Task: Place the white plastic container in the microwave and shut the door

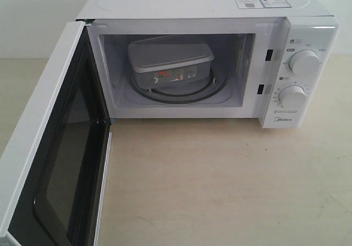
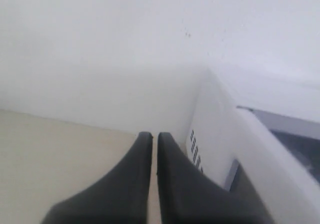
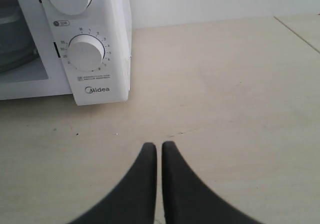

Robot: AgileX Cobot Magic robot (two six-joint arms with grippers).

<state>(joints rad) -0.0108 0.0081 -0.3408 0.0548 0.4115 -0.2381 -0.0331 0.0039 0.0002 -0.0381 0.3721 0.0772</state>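
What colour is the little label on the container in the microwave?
Orange-red label on the white plastic container; the exterior view shows it best.

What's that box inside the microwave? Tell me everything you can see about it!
The white plastic container is a rectangular box with rounded corners, looking greyish in the shadowed cavity. A flat rimmed lid is on it, and a small orange-red label shows on its front side. It sits upright on the glass turntable inside the microwave, turned slightly askew. Nothing else touches it.
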